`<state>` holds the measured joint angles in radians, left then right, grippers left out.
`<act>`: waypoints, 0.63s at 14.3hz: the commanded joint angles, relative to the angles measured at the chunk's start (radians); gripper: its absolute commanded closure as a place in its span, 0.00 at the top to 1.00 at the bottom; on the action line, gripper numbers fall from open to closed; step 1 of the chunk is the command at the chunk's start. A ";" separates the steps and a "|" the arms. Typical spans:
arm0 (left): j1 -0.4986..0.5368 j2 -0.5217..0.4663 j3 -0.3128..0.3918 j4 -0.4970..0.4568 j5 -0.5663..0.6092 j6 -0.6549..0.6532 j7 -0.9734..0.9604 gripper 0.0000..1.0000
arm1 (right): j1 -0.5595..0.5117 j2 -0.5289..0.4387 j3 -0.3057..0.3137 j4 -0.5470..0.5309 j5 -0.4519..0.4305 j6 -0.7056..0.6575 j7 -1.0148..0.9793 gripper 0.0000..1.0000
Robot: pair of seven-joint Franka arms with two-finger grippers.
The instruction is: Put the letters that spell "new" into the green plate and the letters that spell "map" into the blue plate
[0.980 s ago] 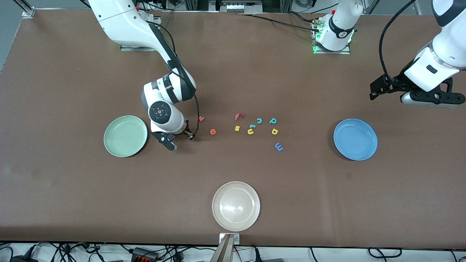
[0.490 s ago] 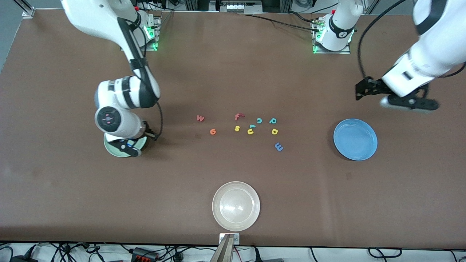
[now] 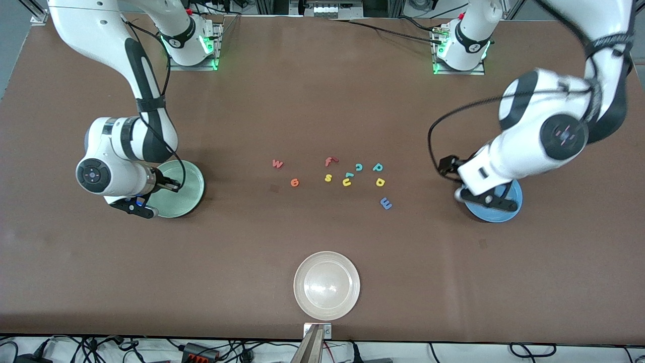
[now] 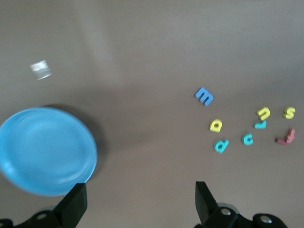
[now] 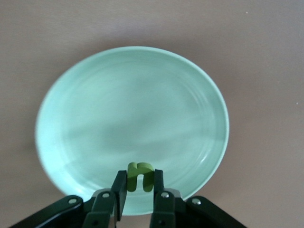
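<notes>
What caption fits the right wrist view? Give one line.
Right gripper shut on the olive-green n over the green plate.

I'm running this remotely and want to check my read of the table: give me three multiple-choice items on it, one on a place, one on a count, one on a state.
1. Where is the right gripper?
A. over the green plate
B. over the clear plate
C. over the loose letters

2. How many plates are on the table?
A. two
B. three
C. four

3. What state is the left gripper in?
A. shut on the blue m
B. shut on nothing
C. open and holding nothing

Answers:
1. A: the right wrist view shows the green plate right under it, with the olive-green n pinched between its fingers.
2. B: the front view shows the green plate, the blue plate and the clear plate.
3. C: its fingers stand wide apart beside the blue plate, and the blue m lies on the table.
</notes>
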<state>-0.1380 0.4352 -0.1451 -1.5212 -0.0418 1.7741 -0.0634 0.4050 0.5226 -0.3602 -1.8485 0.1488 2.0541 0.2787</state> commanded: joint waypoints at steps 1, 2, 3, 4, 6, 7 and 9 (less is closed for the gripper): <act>-0.045 0.132 0.006 0.127 -0.015 0.011 -0.209 1.00 | -0.026 0.042 0.010 -0.012 0.001 0.053 -0.065 0.16; -0.049 0.160 0.002 0.130 -0.016 0.030 -0.331 1.00 | -0.032 0.056 0.010 -0.014 0.001 0.076 -0.067 0.17; -0.063 0.183 0.001 0.128 -0.021 0.056 -0.428 1.00 | -0.032 0.068 0.010 -0.014 0.003 0.093 -0.067 0.18; -0.081 0.201 0.002 0.128 -0.048 0.089 -0.544 1.00 | -0.032 0.071 0.012 -0.014 0.006 0.096 -0.067 0.18; -0.095 0.233 0.002 0.122 -0.096 0.146 -0.764 1.00 | -0.032 0.071 0.012 -0.014 0.011 0.092 -0.066 0.39; -0.104 0.255 0.002 0.122 -0.102 0.166 -0.814 1.00 | -0.034 0.070 0.012 -0.012 0.014 0.092 -0.058 0.99; -0.159 0.307 0.007 0.112 -0.087 0.269 -0.897 1.00 | -0.040 0.045 0.010 0.000 0.014 0.061 -0.067 1.00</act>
<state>-0.2487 0.6859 -0.1482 -1.4331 -0.1226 1.9784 -0.8717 0.3810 0.6055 -0.3586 -1.8528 0.1513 2.1433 0.2303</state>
